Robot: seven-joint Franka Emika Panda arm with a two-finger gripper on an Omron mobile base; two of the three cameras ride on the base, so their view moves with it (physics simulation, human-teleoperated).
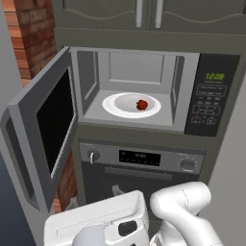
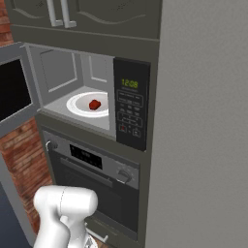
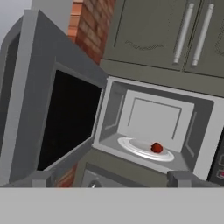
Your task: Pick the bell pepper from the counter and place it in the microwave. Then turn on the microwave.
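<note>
The bell pepper (image 1: 141, 104) already lies on the white plate (image 1: 120, 108) inside the microwave (image 1: 144, 65), a little toward three o'clock of the plate's middle, and the pincer (image 3: 111, 179) stands wide open and empty, drawn back in front of the cavity. The door (image 1: 43, 129) hangs fully open at nine o'clock, so the likeliest failure, as I judge it, is pressing the keypad (image 1: 209, 102) first: the oven would not start. Swinging the door shut from a poor angle could also let the arm slip off its edge or leave it ajar. Counted: one pepper, one plate, one microwave, one door, one keypad at three o'clock, one knobbed oven (image 1: 140, 161) below with two knobs, and two cabinet handles (image 1: 147, 12) at twelve o'clock.
</note>
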